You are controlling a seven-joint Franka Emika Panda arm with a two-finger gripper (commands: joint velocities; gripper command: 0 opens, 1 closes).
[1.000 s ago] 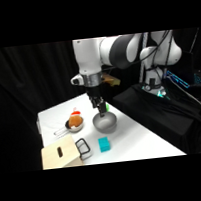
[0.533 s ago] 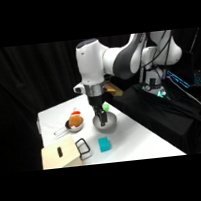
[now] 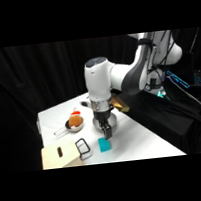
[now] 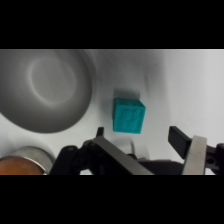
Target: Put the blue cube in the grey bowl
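The blue cube sits on the white table just in front of the grey bowl, which is round, shallow and holds nothing. My gripper is open, and the cube lies just beyond the gap between its fingers, nearer the left one. In the side view the gripper hangs low over the table, right behind and above the cube. There the gripper covers most of the bowl.
A small handled pan with an orange item stands left of the gripper, and its rim shows at the wrist view's lower left. A beige box and a black-framed object sit at the table's front left. The table's front edge is close in front of the cube.
The arm has swung toward the table's front and come down. The gripper now stands in front of the bowl, close over the cube. The cube and the bowl have not moved.
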